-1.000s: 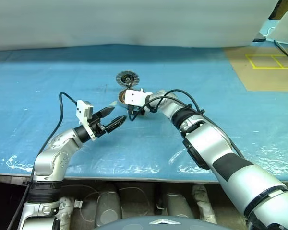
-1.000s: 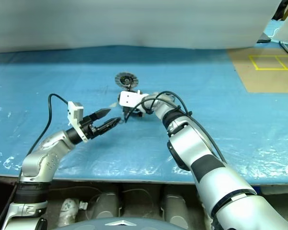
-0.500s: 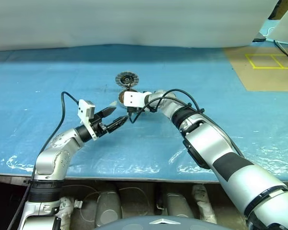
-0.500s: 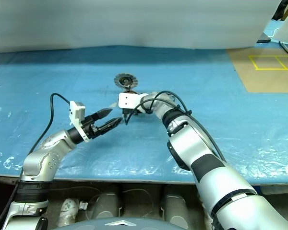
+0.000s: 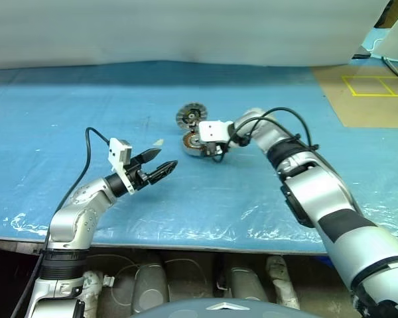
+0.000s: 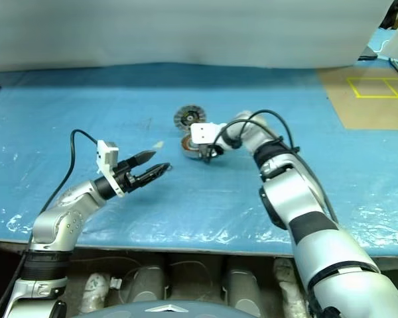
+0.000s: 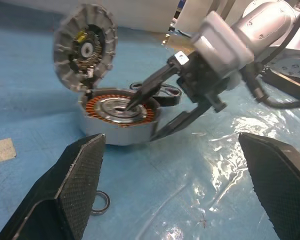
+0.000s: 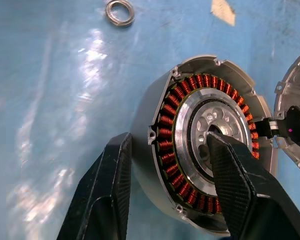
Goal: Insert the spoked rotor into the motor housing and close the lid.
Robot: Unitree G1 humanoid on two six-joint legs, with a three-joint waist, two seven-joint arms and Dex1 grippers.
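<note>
Bright, even light; plastic sheet (image 5: 265, 212) glares, edges perhaps soft.

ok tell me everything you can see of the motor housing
The motor housing is a shallow round silvery metal base lying flat on the blue sheet. A ring of copper-coloured windings circles a silver centre piece with small round holes. The right gripper straddles its wall, one finger at the centre, one outside. The ribbed lid stands tilted open at its edge.

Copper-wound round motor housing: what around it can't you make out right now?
- Left wrist view: black loop behind the motor housing, mostly hidden by it and the right pincer; rotor or not, unclear.
- Eye views: housing interior too small, partly covered by the right wrist.
- Right wrist view: round grey ribbed lid cut off by the edge.
</note>
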